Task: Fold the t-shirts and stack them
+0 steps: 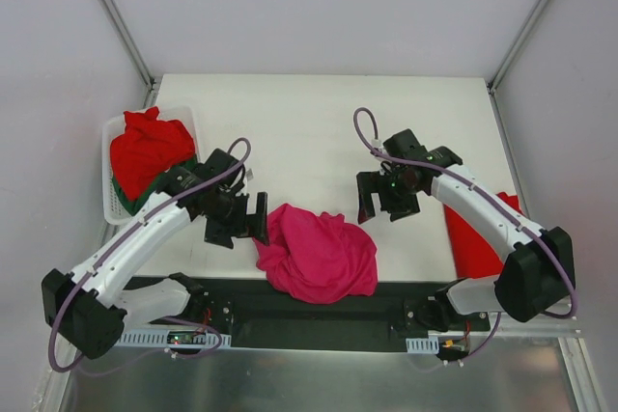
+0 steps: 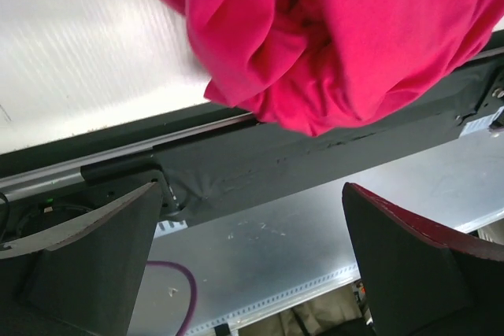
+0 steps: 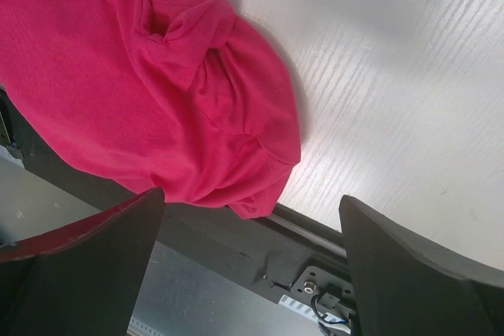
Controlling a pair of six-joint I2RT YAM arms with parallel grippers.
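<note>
Magenta t-shirt (image 1: 319,256), bunched into a lump at 6 o'clock on the table (image 1: 319,123), its near hem drooping over the black rail (image 1: 290,308) along the table's edge. The left gripper (image 1: 238,227) hangs just beside it at the shirt's 9 o'clock, jaws spread wide and nothing in them. The right gripper (image 1: 384,205) sits near at the shirt's 1 o'clock, also wide open and empty. Over at 9 o'clock the white basket (image 1: 108,202) carries red t-shirts (image 1: 145,147) on a dark green t-shirt (image 1: 130,198). A lone red t-shirt (image 1: 471,243) lies at 4 o'clock, partly under the right arm. Nothing on the pink one looks folded yet, so I'd say spreading it flat comes next. The danger is that the cloth is layered on itself, so a pinch could catch two layers and lift a knot instead of a hem. A tug toward 6 o'clock could slide it off the edge.
</note>
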